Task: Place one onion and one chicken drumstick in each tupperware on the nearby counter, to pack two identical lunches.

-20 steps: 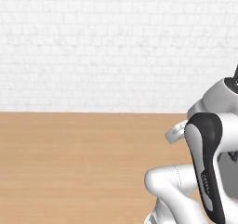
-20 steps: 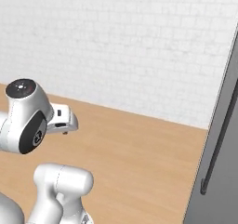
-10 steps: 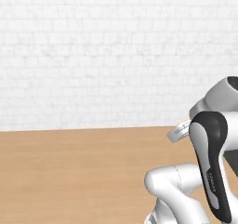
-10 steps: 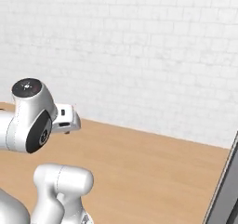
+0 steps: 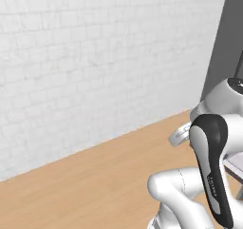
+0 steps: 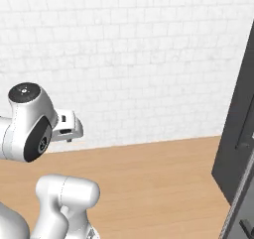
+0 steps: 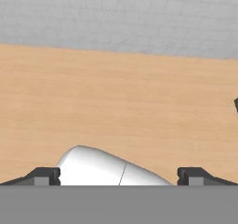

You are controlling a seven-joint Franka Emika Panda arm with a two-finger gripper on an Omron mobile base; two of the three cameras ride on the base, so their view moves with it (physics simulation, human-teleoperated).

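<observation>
Gripper (image 7: 118, 175): jaws wide apart, nothing between | over bare floor (image 7: 116, 102)

A wide stretch of bare wooden floor (image 6: 149, 173) lies ahead, with open room for a claw to pass across it. A white brick wall (image 6: 129, 59) closes off the far edge along its whole length. A tall dark grey cabinet panel (image 6: 240, 129) stands at the right side of the floor, blocking passage on that side
</observation>
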